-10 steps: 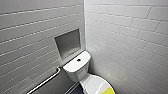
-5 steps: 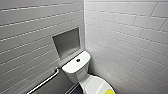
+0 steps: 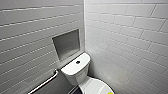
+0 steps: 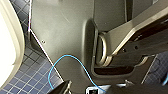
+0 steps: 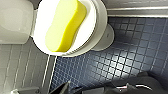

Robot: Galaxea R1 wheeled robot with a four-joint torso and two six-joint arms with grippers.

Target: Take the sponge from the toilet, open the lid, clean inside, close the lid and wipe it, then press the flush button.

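Right gripper [image 5: 75, 89] was just dark parts low in the right wrist view, and it was released. It held nothing that could be seen. It was the same for the left gripper [image 4: 75, 88]: a dark shape by the blue cable [image 4: 72, 62], released. Outward from the right gripper came blue mosaic floor [image 5: 125, 50], then the toilet [image 5: 15, 20]. The sponge [image 5: 63, 26] lay flat on top of the closed lid [image 5: 92, 27], well apart from the gripper, nothing touching it. The sponge covered much of the lid's middle. Its long axis ran at a slant across the lid rather than square to the tank, one rounded end toward the lid's rim, the other end cut off by the frame. The head view caught only a yellow sliver of it at the lid's front edge. The flush button [image 3: 78, 62] sat mid tank cover, untouched, and the lid was down. The left wrist view got only the toilet's white edge beside the robot's own body, so the right arm was judged nearer and better lined up on the sponge. Pickup was not yet done. A grab bar [image 3: 45, 82] and a wall niche [image 3: 66, 44] were on the wall beside the tank.
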